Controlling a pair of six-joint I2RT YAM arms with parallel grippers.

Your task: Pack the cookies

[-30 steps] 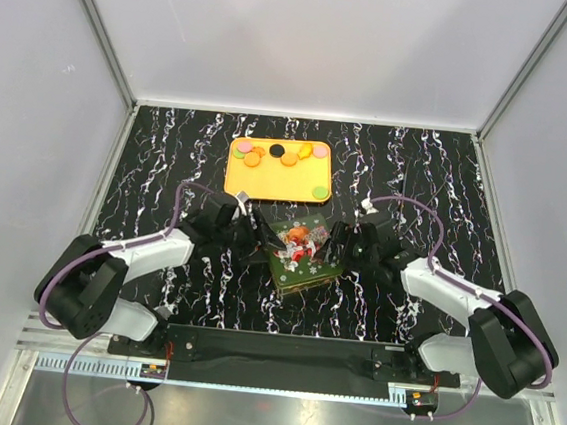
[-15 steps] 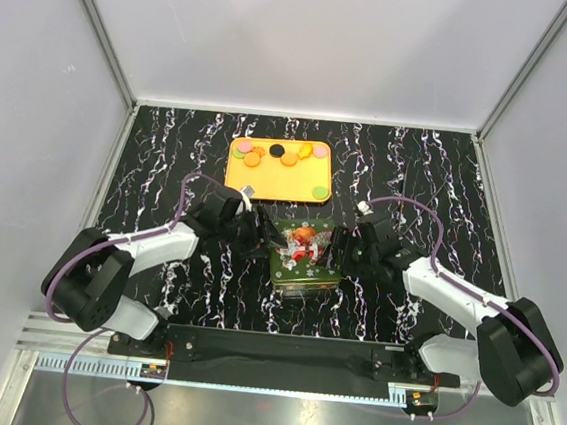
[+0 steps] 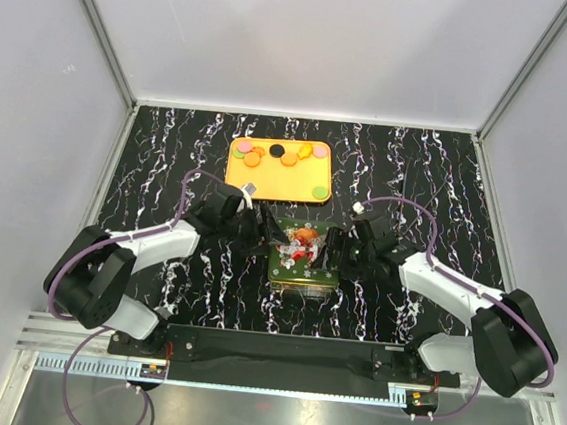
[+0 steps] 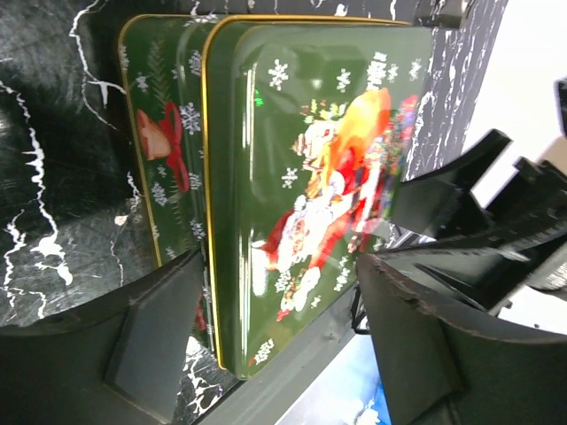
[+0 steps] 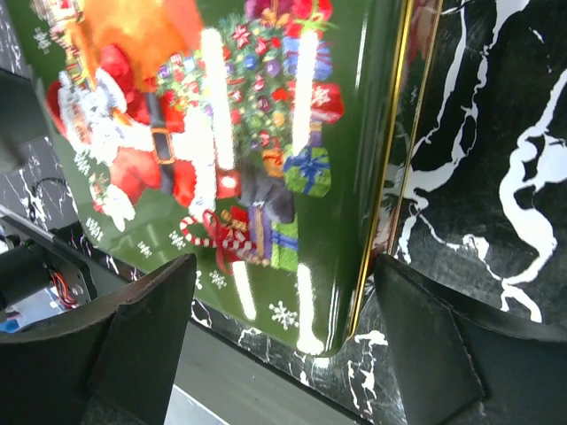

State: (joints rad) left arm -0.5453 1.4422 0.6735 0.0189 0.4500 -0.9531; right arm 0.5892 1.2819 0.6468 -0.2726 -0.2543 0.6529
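Several cookies beyond left hand, right hand

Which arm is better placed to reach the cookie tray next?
Left, probably. The left end effector, open, sits beside the tin, straight in front of the tray holding the cookies. The right end effector, also open, sits off the tray's right corner, a longer diagonal reach. The tin is still shut.
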